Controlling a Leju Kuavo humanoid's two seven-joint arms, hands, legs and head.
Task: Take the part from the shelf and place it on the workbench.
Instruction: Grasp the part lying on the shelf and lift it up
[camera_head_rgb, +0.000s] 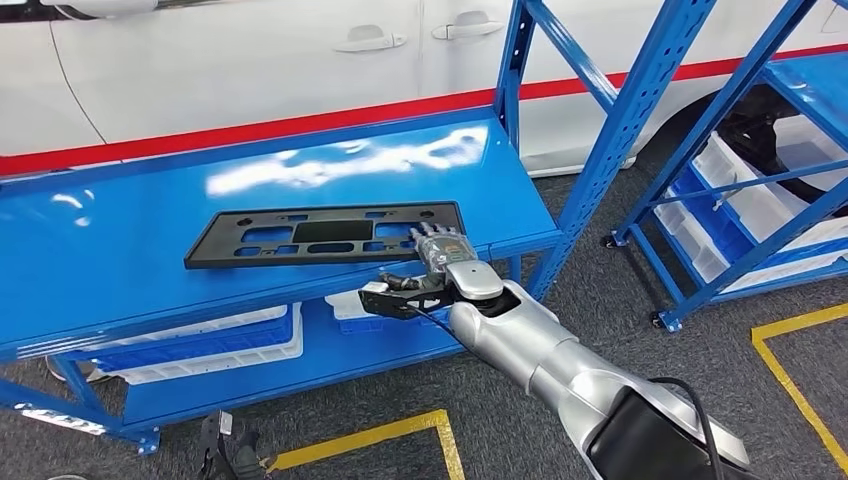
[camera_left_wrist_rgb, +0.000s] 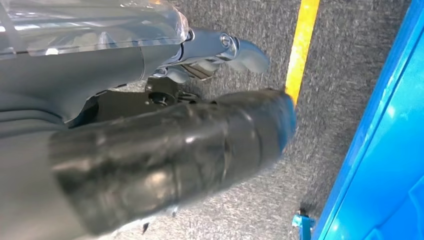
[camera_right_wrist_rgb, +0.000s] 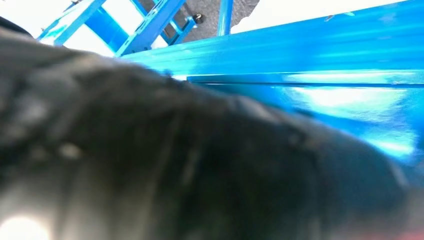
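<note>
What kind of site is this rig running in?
Probably an automotive workshop or assembly area: a white car body behind blue steel racking, parts bins, yellow floor tape, and a black plastic car part on the shelf.

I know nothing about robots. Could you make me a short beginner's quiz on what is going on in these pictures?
1. True or false: the black part lies flat on the blue shelf.
2. Which hand reaches the part's end? A) left B) right
3. What colour are the bins on the level below?

Key: 1 true. 2 B; its fingers lie on the part's end at the shelf's front edge. 3 blue and white. The left hand hangs over the grey floor by a yellow line.
</note>
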